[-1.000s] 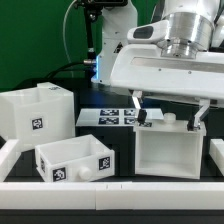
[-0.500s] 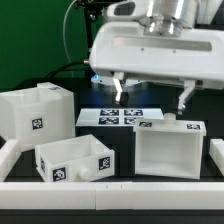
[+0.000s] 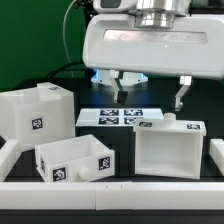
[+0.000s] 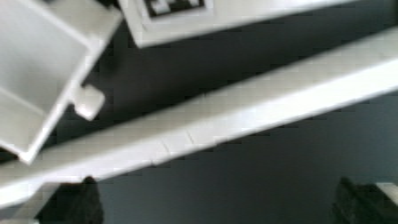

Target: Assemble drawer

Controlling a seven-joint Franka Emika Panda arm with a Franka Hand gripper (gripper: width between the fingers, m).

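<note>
While wrist view blurs, exterior shows knobbed tray (image 3: 72, 163).

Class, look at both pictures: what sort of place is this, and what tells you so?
Most likely a robotics lab bench: a robot claw hangs open above a dark table, white drawer parts carry black-and-white tags, and a marker board lies behind them.
</note>
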